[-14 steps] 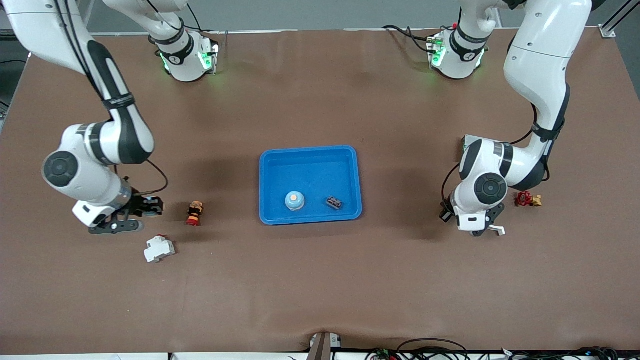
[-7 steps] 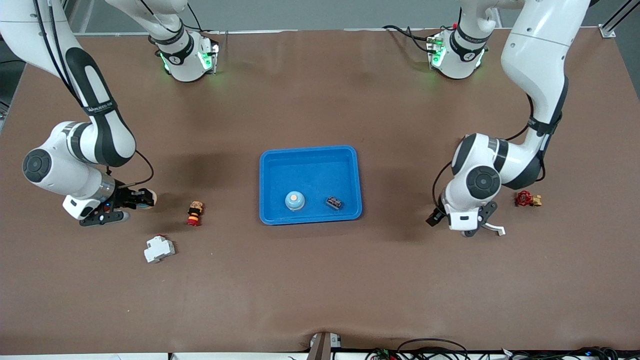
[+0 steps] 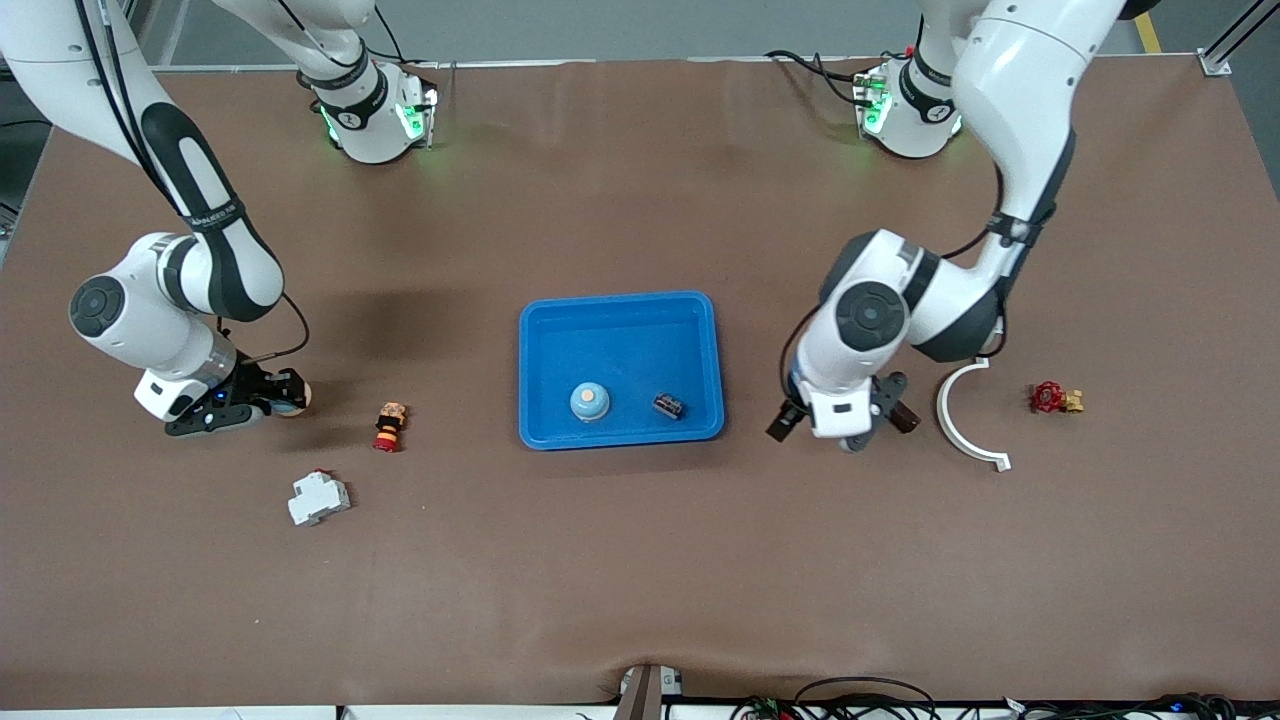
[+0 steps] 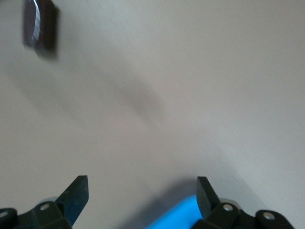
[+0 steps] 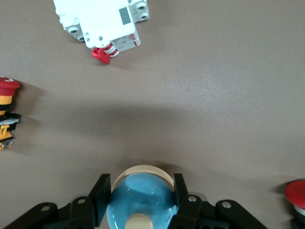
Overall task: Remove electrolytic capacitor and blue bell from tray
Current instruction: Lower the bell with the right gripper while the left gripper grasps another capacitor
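A blue tray (image 3: 620, 310) in the middle of the table holds a blue bell (image 3: 590, 401) with a cream button and a small dark capacitor (image 3: 669, 405). My right gripper (image 3: 283, 399) is low over the table toward the right arm's end, shut on a second blue bell (image 5: 140, 200) with a cream base; its fingers (image 5: 101, 193) press both sides. My left gripper (image 3: 843, 427) is open and empty, high over the bare table beside the tray on the left arm's side. In the left wrist view the gripper (image 4: 141, 191) has wide-spread jaws, with the tray's rim (image 4: 176, 217) between them.
A red-and-yellow emergency button (image 3: 389, 425) and a white circuit breaker (image 3: 318, 497) lie near the right gripper; both show in the right wrist view (image 5: 7, 112) (image 5: 102, 24). A white curved piece (image 3: 962, 425) and a red valve (image 3: 1050, 398) lie toward the left arm's end.
My left gripper has swung toward the tray, uncovering the white curved piece. My right gripper drew back from the emergency button toward the right arm's end, then held still with the bell.
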